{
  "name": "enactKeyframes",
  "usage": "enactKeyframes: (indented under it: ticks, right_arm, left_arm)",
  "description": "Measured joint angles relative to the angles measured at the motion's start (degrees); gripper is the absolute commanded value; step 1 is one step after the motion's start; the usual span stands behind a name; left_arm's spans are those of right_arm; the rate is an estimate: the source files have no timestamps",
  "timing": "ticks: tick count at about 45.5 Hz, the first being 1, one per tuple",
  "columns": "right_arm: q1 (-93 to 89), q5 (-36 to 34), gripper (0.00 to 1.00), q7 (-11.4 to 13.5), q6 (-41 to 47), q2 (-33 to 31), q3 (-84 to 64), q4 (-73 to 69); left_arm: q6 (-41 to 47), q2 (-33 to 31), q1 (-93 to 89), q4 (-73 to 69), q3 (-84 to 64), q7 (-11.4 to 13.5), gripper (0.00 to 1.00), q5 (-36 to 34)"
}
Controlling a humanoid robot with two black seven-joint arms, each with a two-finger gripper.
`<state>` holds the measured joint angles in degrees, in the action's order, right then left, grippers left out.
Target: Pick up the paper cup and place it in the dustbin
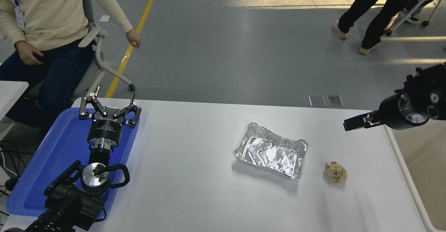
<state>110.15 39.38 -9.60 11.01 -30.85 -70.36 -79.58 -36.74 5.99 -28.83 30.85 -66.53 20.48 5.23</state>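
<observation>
The paper cup does not show anywhere in the head view. The dustbin (pixel 430 176) is the cream bin with a pale rim at the table's right side, cut off by the picture's edge; only part of its inside shows, and no cup shows there. My right gripper (pixel 351 124) reaches in from the right edge and hovers over the table's far right corner, pointing left, seen edge-on and holding nothing that I can see. My left gripper (pixel 108 103) is parked open and empty over the blue tray (pixel 41 169) at the lower left.
A crinkled silver foil tray (pixel 271 150) lies at the table's middle right. A crumpled tan paper ball (pixel 336 172) lies to its right. A person in a cream sweater sits at the far left; another person's legs show at the top right.
</observation>
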Motion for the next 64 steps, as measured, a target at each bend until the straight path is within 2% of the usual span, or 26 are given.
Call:
enactKeyframes:
  ticks: [15, 30, 52, 64]
  right_arm:
    - [6.38, -4.56, 1.00, -0.05, 0.83, 6.56, -4.12, -5.73]
    - [12.33, -12.42, 1.00, -0.18, 6.79, 13.06, -4.04, -10.50]
    - [16.54, -30.16, 1.00, -0.03, 17.07, 17.11, 0.14, -12.75]
    - [17.73, -34.13, 1.00, 0.07, 19.94, 17.93, 0.45, -14.04]
  left_arm:
    - [0.00, 0.02, 0.00, 0.00, 0.00, 0.00, 1.00, 0.01]
    - [0.00, 0.05, 0.00, 0.00, 0.00, 0.00, 1.00, -0.01]
    - [0.00, 0.06, 0.00, 0.01, 0.00, -0.10, 1.00, -0.04]
    - [0.00, 0.06, 0.00, 0.01, 0.00, -0.10, 1.00, -0.05]
